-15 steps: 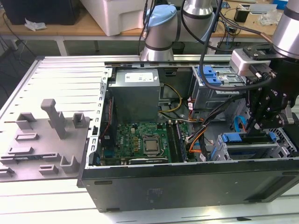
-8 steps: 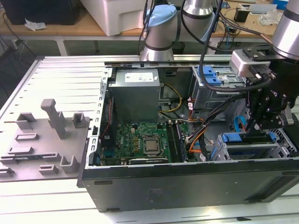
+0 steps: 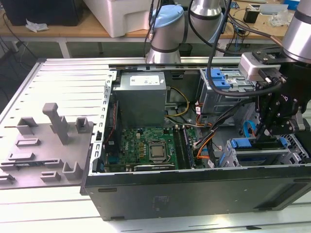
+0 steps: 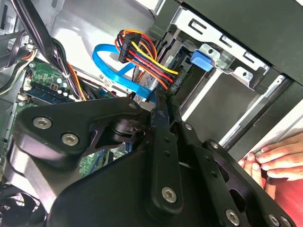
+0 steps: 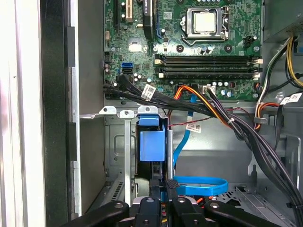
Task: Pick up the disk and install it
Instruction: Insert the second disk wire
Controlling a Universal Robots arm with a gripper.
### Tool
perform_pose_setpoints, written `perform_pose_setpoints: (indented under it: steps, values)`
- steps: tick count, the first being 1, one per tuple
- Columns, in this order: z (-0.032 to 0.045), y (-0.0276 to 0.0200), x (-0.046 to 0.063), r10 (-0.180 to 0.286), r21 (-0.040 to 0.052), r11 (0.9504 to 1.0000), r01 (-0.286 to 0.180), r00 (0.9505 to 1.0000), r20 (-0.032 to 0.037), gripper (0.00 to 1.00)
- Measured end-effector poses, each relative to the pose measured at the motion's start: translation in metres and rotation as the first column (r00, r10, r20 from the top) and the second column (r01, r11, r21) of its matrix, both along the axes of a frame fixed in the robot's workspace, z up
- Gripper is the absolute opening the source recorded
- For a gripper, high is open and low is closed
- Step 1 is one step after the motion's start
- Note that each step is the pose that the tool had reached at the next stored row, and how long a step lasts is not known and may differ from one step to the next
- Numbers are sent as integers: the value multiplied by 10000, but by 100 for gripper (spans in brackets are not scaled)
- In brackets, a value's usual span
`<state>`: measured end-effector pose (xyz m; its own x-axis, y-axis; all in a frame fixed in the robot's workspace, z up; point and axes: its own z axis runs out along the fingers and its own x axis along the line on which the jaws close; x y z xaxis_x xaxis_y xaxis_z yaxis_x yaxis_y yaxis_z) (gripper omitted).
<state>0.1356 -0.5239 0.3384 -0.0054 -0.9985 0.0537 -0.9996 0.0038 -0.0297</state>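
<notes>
- The hand [image 3: 276,127] hangs low inside the open computer case [image 3: 194,194], at the exterior view's right, just above the drive cage [image 3: 262,158] at the case's front corner.
- Its black linkages fill the foreground in both wrist views, and the fingers look drawn close together; whether they pinch anything cannot be told.
- In the first wrist view the disk [image 5: 152,144] sits directly ahead of the hand, seen edge-on with its blue bracket facing the camera, standing in a slot of the metal cage.
- In the exterior view the blue bracket shows just below the hand, at the top of the cage.
- The disk appears to be partly or fully in its bay already; how deep it sits cannot be judged.
- Handling, as a judgement: the drive is rigid and dense for its size, with smooth metal faces that could slip, and it dislikes knocks.
- The plastic bracket flexes, so the firmest hold is likely across the drive's long edges or the bracket's stiff end tab.
- A blue flat cable [image 5: 201,185] loops just beside the hand, and bundled power wires [image 4: 142,59] hang close by, near enough to snag.
- A person's fingers [image 4: 274,158] rest on the case's outer edge in the second wrist view.
</notes>
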Motion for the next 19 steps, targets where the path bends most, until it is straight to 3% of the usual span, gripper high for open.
perform_pose_setpoints:
  steps: [16,18,19]
  values:
    - [-7,0,0,0,1,10000,0,10000,0,16]
    - [-10,1,0,0,9,10000,0,10000,0,17]
    - [-10,0,0,0,7,10000,0,10000,-1,23]
